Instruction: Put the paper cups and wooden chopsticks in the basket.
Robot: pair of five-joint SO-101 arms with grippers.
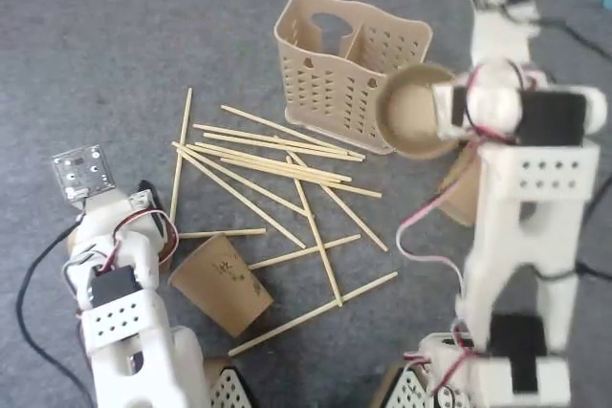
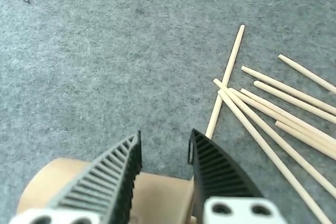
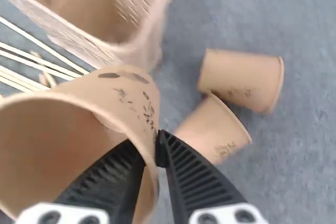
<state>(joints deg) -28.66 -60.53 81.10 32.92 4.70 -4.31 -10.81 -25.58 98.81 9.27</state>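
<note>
My right gripper is shut on the rim of a brown paper cup, held in the air at the near right corner of the beige basket; in the high view this cup shows its open mouth. Two more cups lie on their sides on the carpet beneath. My left gripper is open low over the carpet at the lower left, with another tipped cup just behind its fingers. Several wooden chopsticks lie scattered in front of the basket.
Grey carpet covers the table. The basket has two compartments and perforated walls. One chopstick lies straight ahead of my left gripper. The right arm's white body stands over the cups at the right.
</note>
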